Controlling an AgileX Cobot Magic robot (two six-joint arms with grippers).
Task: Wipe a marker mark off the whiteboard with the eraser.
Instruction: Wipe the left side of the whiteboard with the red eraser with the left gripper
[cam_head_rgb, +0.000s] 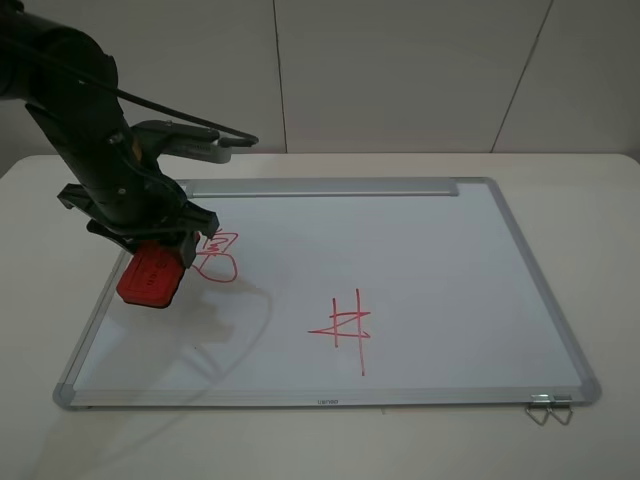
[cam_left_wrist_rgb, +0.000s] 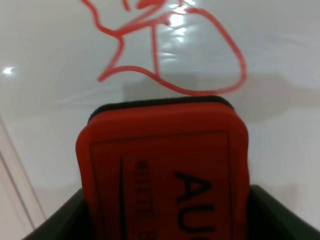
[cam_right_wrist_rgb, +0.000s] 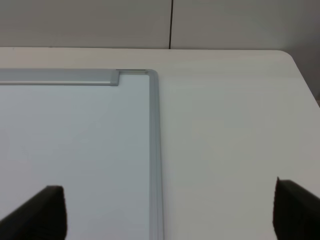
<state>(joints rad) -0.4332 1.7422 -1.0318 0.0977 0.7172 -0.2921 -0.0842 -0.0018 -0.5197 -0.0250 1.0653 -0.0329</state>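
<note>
1. There is one whiteboard (cam_head_rgb: 430, 260), lying flat on the white surface (cam_head_rgb: 600, 200). It has a silver frame and a single pen-tray bar (cam_head_rgb: 320, 187) along its far edge.
2. The board carries two red drawings. One is the marker mark (cam_head_rgb: 218, 256), a curly scribble joined to a rounded loop, on the board's left part. The other is a hash of straight crossed lines (cam_head_rgb: 343, 325) near the middle, well apart from the mark.
3. There is one eraser (cam_left_wrist_rgb: 165, 165), red with a black felt base. It is tilted over the left part of the board, just beside the marker mark, on the side towards the board's left frame edge. The left wrist view shows the mark's loop right past the felt edge. The felt is held up off the board.
4. There are two end effectors. The left end effector (cam_head_rgb: 160, 250) is clamped on the eraser, with a black finger on either side of it. The right end effector (cam_right_wrist_rgb: 170, 212) has its fingers spread wide with nothing between them, facing the board's far right corner.
5. Two wire clip loops (cam_head_rgb: 548, 408) stick out at the board's near right corner.
6. On the eraser's top, large black letters "AU" run out of the picture. A smaller line beside them begins "WHITE" and is blurred after that. Tiny dark print on the near frame edge is too small to read.
</note>
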